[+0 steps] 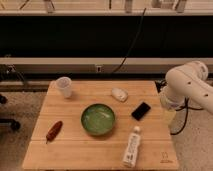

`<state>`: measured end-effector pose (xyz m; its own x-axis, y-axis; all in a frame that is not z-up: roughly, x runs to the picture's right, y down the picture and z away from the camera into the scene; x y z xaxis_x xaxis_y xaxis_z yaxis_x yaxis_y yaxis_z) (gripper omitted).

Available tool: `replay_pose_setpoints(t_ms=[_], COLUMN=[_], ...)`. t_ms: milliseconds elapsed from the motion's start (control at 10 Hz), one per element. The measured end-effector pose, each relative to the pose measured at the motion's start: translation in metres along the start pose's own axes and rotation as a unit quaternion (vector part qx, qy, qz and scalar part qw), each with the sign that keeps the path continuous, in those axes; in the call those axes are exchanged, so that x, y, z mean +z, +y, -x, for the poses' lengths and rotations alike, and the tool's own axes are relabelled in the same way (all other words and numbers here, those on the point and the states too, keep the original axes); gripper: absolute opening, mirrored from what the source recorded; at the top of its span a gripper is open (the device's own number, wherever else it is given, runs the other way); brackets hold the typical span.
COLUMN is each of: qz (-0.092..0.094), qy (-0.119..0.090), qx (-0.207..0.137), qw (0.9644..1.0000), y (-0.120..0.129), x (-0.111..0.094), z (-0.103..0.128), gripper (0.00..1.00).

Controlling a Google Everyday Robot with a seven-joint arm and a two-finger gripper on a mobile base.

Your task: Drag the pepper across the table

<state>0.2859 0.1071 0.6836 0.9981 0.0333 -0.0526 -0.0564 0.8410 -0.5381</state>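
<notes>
One pepper [54, 130] is lying near the front left corner of the tabletop [75, 150], left of the green bowl [98, 119]; the gripper [169, 112] is hanging beside the tabletop's right edge, well apart from the pepper; whether it is wide or narrow I cannot tell.

The white arm [187, 85] stands at the right side of the view, its thick links folded into a tight bend with the upper joint held high. The gripper [168, 116] hangs from its lower end, pointing straight down, tucked close beneath the links.
</notes>
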Motion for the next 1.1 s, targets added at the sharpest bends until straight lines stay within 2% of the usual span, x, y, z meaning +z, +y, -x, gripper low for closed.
replay_pose_setpoints(t_ms=[200, 600, 900, 1100], qz=[0.0, 0.002, 0.002, 0.001], qy=[0.002, 0.012, 0.02, 0.025], qx=[-0.004, -0.055, -0.083, -0.113], qw=[1.0, 0.9984, 0.9964, 0.9932], y=[0.0, -0.006, -0.007, -0.005], x=[0.0, 0.001, 0.0, -0.001], z=[0.002, 0.046, 0.051, 0.076], gripper=[0.8, 0.8, 0.8, 0.8])
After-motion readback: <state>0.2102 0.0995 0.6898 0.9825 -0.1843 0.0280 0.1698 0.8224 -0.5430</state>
